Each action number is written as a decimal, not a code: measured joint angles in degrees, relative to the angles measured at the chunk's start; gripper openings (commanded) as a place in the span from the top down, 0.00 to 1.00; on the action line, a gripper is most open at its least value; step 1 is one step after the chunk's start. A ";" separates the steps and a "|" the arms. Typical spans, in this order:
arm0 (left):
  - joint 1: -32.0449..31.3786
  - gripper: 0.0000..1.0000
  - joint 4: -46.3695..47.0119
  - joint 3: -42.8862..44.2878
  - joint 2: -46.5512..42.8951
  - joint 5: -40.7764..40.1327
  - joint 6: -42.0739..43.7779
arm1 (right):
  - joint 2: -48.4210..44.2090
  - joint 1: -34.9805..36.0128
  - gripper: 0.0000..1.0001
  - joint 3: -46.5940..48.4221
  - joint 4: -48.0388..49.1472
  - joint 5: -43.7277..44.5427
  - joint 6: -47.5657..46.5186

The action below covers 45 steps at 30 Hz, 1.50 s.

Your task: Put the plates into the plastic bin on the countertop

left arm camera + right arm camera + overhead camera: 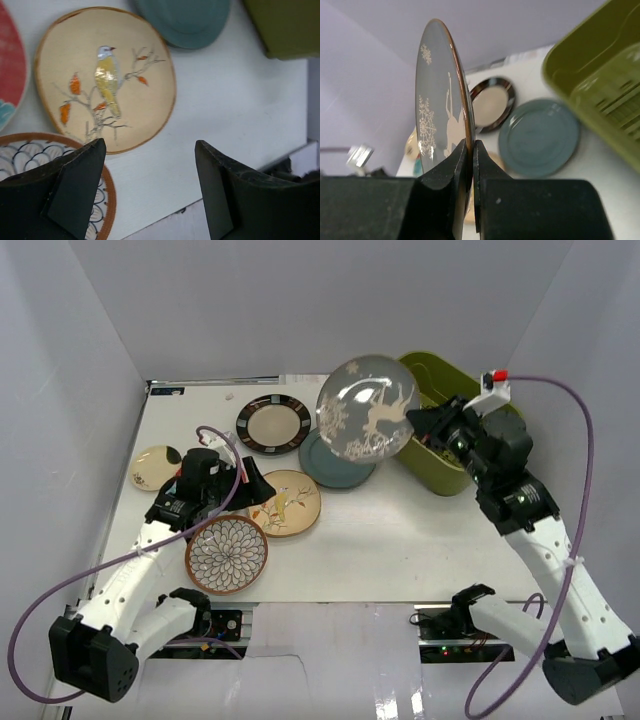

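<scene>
My right gripper (pixel 420 426) is shut on the rim of the grey deer plate (pixel 366 407) and holds it tilted in the air, just left of the olive-green plastic bin (pixel 441 476). In the right wrist view the fingers (pixel 470 145) pinch the plate (pixel 437 95) edge-on. My left gripper (pixel 262 492) is open and empty, low over the countertop (pixel 400 540) by the tan bird plate (pixel 105 75). The teal plate (pixel 335 464), black-striped-rim plate (pixel 273 424), small cream plate (pixel 155 466) and petal plate (pixel 227 554) lie flat. The red-teal floral plate (pixel 10 75) shows only at an edge.
The bin stands at the back right corner of the countertop, partly behind my right arm. White walls enclose the left, back and right sides. The countertop's front edge (pixel 210 167) runs close by the petal plate. A purple cable loops over the left arm.
</scene>
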 measured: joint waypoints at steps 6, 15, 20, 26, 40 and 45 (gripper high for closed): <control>0.00 0.02 5.53 -3.04 -4.76 15.85 3.54 | 13.62 -16.13 0.92 10.67 4.31 2.95 -3.87; -0.37 0.02 11.15 -6.86 -14.40 27.32 6.47 | 31.80 -29.29 0.92 11.43 3.78 7.28 -7.45; -1.84 0.02 11.82 -9.70 -15.54 27.76 6.73 | 38.62 -29.86 0.92 11.06 3.65 4.07 -7.17; -3.17 0.02 11.87 -10.05 -16.94 26.56 6.99 | 41.48 -29.77 0.90 6.69 4.26 1.51 -4.85; -3.45 0.02 11.43 -10.12 -17.81 22.99 7.10 | 41.29 -29.64 0.09 7.23 2.08 5.81 -8.87; -3.45 0.02 11.41 -10.12 -17.53 21.77 7.13 | 40.30 -27.63 0.10 10.47 -0.20 7.50 -11.76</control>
